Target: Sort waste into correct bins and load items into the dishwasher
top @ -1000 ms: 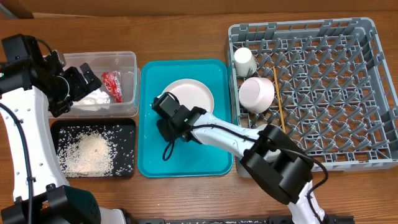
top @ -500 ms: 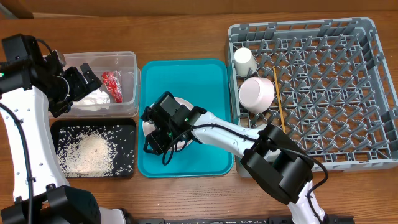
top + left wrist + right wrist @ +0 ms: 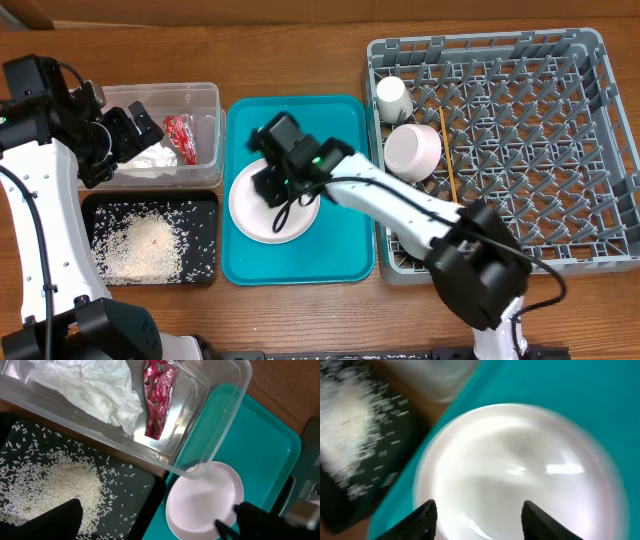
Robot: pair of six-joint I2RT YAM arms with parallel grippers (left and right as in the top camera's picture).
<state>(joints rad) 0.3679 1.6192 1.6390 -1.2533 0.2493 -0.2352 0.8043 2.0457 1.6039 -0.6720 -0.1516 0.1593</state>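
Observation:
The pale pink plate [image 3: 262, 215] [image 3: 520, 465] [image 3: 200, 500] lies flat at the front left of the teal tray [image 3: 340, 250]. My right gripper [image 3: 275, 183] [image 3: 482, 520] hovers over it, open, fingers spread with nothing between them. My left gripper [image 3: 135, 125] [image 3: 150, 527] hangs wide open and empty above the clear tub [image 3: 205, 95], which holds the red wrapper [image 3: 180, 135] [image 3: 156, 395] and white tissue [image 3: 150, 160] [image 3: 95, 387]. Rice [image 3: 145, 245] [image 3: 60, 485] lies in the black tray [image 3: 95, 205]. The grey dish rack [image 3: 520, 150] holds a cream cup [image 3: 393, 98], an upturned bowl [image 3: 412, 150] and a chopstick [image 3: 448, 165].
The tub and the black tray stand one behind the other, left of the teal tray. The rack fills the right side, close against the teal tray's right edge. My right arm reaches from the front right across the teal tray.
The plate went from the back middle of the teal tray to its front left. My right gripper opened, let it go and drew back over it. The left arm has not moved.

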